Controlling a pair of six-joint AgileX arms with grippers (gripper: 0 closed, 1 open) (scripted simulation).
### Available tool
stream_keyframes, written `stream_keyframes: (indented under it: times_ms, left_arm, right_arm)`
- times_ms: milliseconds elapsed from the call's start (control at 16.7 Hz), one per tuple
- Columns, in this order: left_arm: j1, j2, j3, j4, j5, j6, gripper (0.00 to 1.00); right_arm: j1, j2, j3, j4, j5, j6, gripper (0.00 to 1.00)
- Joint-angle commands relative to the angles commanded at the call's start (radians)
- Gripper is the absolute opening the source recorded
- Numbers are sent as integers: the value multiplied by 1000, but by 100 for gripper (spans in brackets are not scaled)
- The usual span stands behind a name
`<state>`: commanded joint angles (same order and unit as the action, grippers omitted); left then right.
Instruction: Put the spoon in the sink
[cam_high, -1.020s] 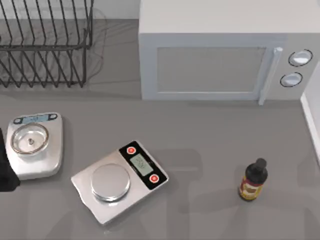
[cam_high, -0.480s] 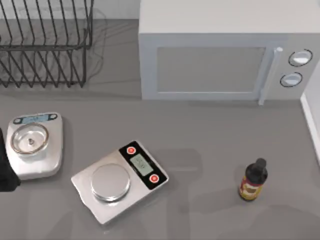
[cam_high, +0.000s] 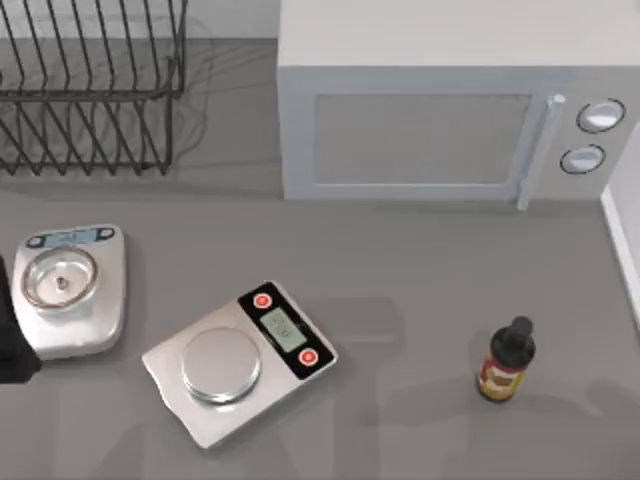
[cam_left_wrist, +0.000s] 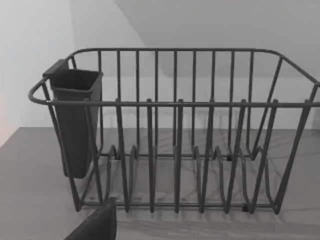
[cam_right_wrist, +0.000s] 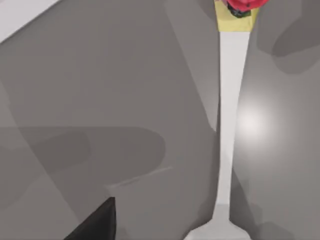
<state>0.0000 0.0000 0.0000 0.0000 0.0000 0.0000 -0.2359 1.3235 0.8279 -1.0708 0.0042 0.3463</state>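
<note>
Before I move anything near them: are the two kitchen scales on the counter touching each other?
Apart. The top view shows bare grey counter between the scale with the bowl at the left and the tilted scale with red buttons.

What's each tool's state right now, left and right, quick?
Left tool: at the table's left edge by the square silver scale; cannot be told.
Right tool: cannot be told.

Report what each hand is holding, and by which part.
It cannot be told. The right wrist view shows the spoon, a long white handle above the grey counter, but no grip on it is visible.
</note>
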Motion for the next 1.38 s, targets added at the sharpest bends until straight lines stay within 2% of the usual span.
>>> stream_keyframes:
  times_ms: [420,900,1260,1380]
  left_arm:
    - [0,0,0,0,0,0,100]
    - [0,0,0,0,0,0,100]
    - [0,0,0,0,0,0,100]
    - [0,0,0,0,0,0,100]
  right_arm:
    - [3,17,-29,40,0,1,100]
    - [3,195,-228,438,0,5,100]
    - [3,229,-263,491,0,6,100]
    - [3,229,-263,491,0,6,85]
